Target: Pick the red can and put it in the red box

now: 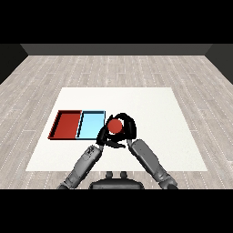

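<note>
Curling round the red can [114,126] near the middle of the frame, the right hand [128,125] is seen with its fingers wrapped about the can's sides, so that the can is carried upright with its red top showing. The left hand [106,139] is placed just below and left of the can; whether its fingers are spread or curled cannot be told. The can is held just right of the light blue tray [91,124], presumably because it must be passed leftward over that tray to the red tray [66,124] at centre left. One can, two trays and one white table [154,109] are counted.
</note>
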{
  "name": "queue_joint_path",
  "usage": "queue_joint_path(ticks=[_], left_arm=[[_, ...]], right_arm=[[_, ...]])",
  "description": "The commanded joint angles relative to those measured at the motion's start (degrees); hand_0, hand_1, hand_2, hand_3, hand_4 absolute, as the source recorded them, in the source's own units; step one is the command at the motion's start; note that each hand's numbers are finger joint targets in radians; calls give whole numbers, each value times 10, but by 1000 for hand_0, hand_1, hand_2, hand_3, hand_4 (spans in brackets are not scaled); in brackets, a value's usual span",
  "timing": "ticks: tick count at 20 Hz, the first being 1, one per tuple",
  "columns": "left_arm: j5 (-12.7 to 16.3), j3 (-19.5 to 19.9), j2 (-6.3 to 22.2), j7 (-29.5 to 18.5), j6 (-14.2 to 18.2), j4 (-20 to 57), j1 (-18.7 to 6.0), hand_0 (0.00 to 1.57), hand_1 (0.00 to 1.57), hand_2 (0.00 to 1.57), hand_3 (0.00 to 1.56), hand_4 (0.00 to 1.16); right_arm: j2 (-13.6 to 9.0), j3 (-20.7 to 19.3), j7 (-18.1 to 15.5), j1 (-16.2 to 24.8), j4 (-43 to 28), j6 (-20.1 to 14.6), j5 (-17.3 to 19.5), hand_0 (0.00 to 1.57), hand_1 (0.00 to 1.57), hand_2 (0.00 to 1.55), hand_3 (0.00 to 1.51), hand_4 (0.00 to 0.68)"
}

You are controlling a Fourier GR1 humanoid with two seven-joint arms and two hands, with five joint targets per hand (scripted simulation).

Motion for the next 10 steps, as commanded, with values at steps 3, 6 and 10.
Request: queue_joint_path(ticks=[3,6,10], left_arm=[[53,-69,0,-38,55,40,-18,0,0,0,0,0],[67,-48,0,-31,24,58,-45,0,0,0,0,0],[70,-53,0,-31,25,45,-45,0,0,0,0,0]], right_arm=[[1,-6,9,23,-41,16,3,1507,1507,1450,1417,652],[1,91,-28,2,-7,-80,-35,1532,1532,1462,1417,658],[1,48,14,-27,0,-40,-3,1520,1520,1459,1405,646]])
